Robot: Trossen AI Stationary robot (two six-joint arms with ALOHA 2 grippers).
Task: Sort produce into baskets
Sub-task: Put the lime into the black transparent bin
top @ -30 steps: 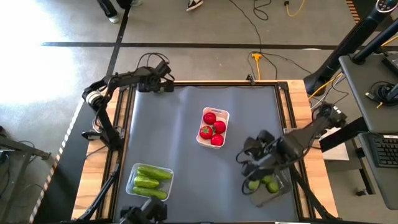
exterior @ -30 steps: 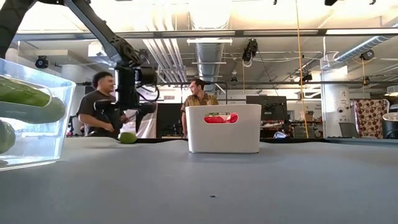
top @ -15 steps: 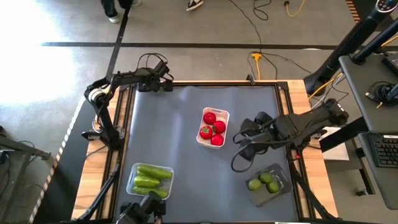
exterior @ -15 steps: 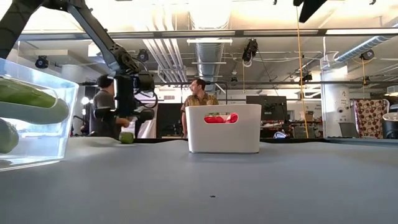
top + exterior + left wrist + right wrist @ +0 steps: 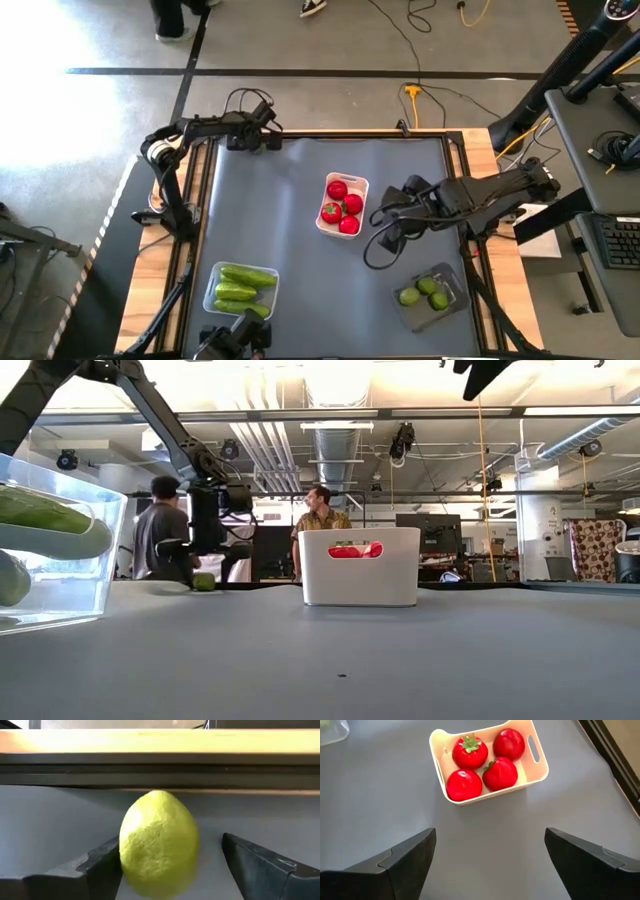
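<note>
A light-green lime (image 5: pixel 159 842) lies on the grey mat at the table's far left corner, also seen in the low view (image 5: pixel 204 582). My left gripper (image 5: pixel 170 865) is open and points steeply down, one finger on either side of the lime; in the high view (image 5: pixel 262 140) it hides the lime. My right gripper (image 5: pixel 490 865) hangs open and holds nothing, above the mat just right of the white basket (image 5: pixel 365 184), which holds several red tomatoes (image 5: pixel 482 762). Cucumbers (image 5: pixel 242 290) lie in the clear basket (image 5: pixel 212 290), and three limes (image 5: pixel 427 290) in the dark basket (image 5: pixel 458 300). My left gripper has one finger (image 5: pixel 100 865) close beside the lime's side (image 5: pixel 125 850), but I cannot tell whether it touches. The other finger (image 5: pixel 250 865) stands clear of the lime, which rests on the mat.
The table's raised far rail (image 5: pixel 160 770) runs just behind the lime. The white basket (image 5: pixel 360 580) stands mid-table and the clear basket (image 5: pixel 60 610) near the front left. People stand in the room beyond the table. Bare grey mat lies between the baskets.
My left gripper has sunk toward the mat around the lime, which has stayed in place. My right gripper has swung away from above the dark basket toward the far side and the white basket, staying open.
</note>
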